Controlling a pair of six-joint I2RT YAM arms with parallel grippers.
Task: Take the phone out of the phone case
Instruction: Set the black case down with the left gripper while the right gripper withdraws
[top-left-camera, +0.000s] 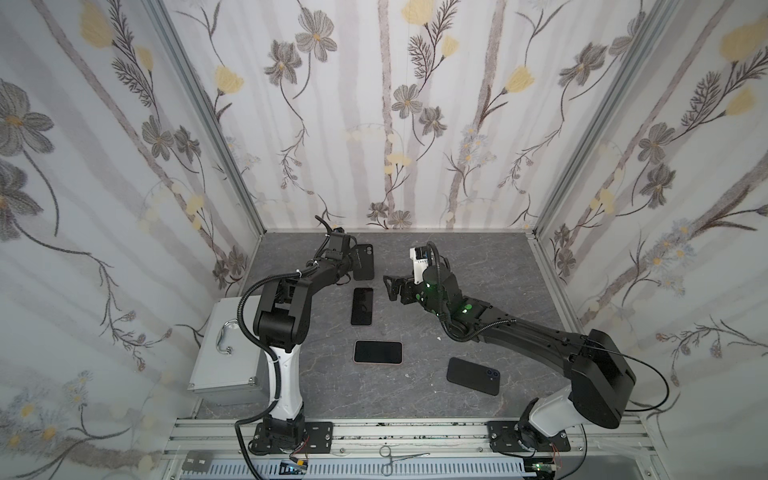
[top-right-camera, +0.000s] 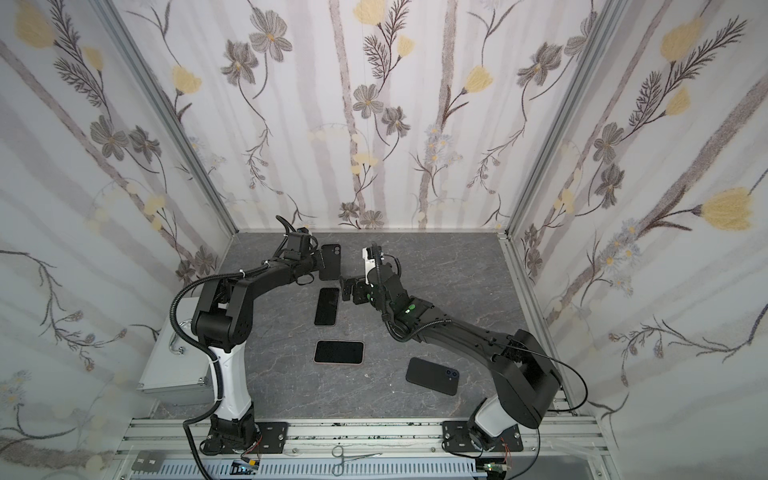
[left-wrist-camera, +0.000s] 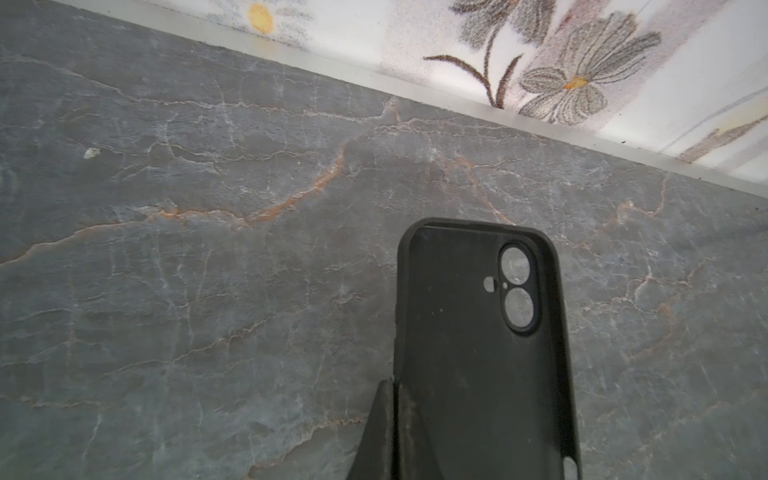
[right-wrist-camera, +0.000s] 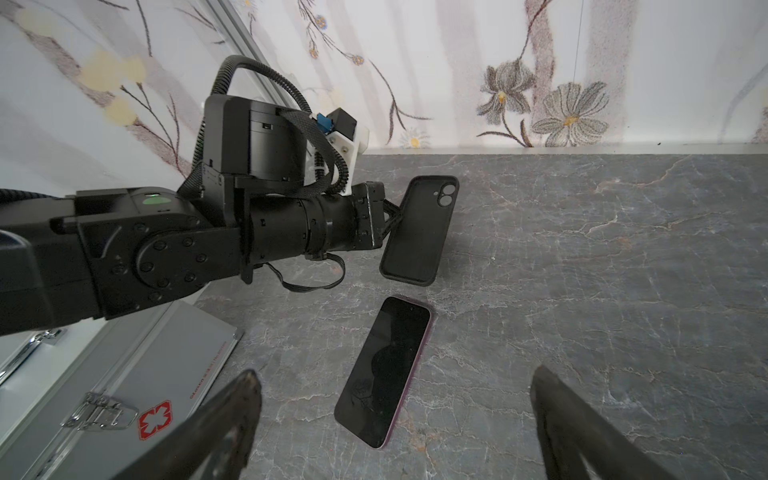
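Observation:
An empty black phone case (left-wrist-camera: 478, 332) hangs above the back of the table; the grey surface shows through its camera holes. My left gripper (left-wrist-camera: 397, 386) is shut on one long edge of it, and the phone case (top-left-camera: 365, 262) (top-right-camera: 331, 261) (right-wrist-camera: 419, 228) shows in both top views. The phone (top-left-camera: 362, 306) (top-right-camera: 326, 306) (right-wrist-camera: 384, 370) lies bare and screen up on the table just in front of the case, with a purple rim. My right gripper (top-left-camera: 390, 286) (top-right-camera: 345, 286) (right-wrist-camera: 395, 378) hovers open beside and above the phone, touching nothing.
A second phone (top-left-camera: 378, 352) with a pink rim lies screen up nearer the front. A black cased phone (top-left-camera: 473, 376) lies back up at front right. A metal first-aid box (top-left-camera: 226, 353) (right-wrist-camera: 124, 374) stands at the left. Forceps (top-left-camera: 399, 459) rest on the front rail.

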